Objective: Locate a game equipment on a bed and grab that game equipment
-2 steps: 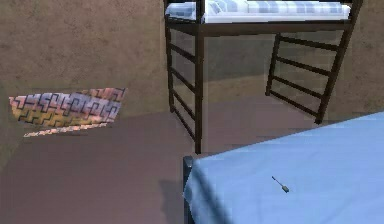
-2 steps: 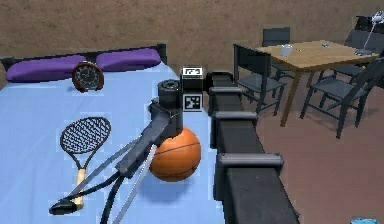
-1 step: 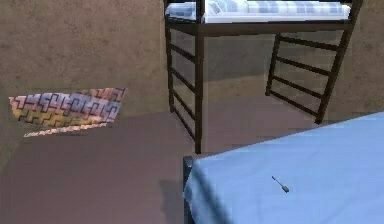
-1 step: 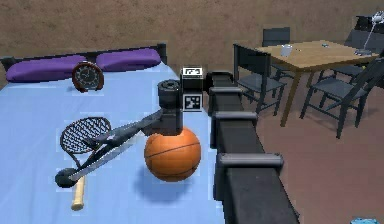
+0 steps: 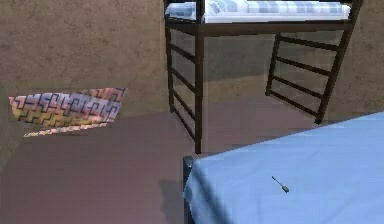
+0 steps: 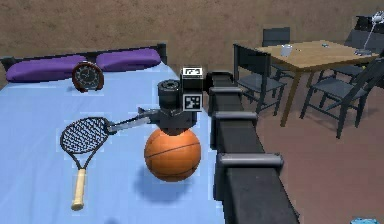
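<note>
In the arm side view, the gripper (image 6: 113, 128) sits just left of centre, its thin fingers (image 6: 128, 124) pointing left toward the racket (image 6: 86, 138). Whether they are apart or together cannot be told, nor whether they hold anything. An orange ball (image 6: 173, 153) lies on the bed (image 6: 35, 185) right below the gripper's dark body. The racket lies flat left of the ball, head up and pale handle toward the lower left. The arm (image 6: 240, 150) rises from the bottom edge, right of the ball. Purple pillows (image 6: 70, 65) and a round reddish thing (image 6: 88, 75) lie at the upper left. A table (image 6: 310, 55) with chairs (image 6: 255, 75) stands at the upper right.

In the forward view, a blue mattress corner (image 5: 300, 195) at the lower right bears a thin dark stick (image 5: 281, 184). A bunk frame (image 5: 200, 70) stands at the top, and a patterned panel hangs on the wall at the left.
</note>
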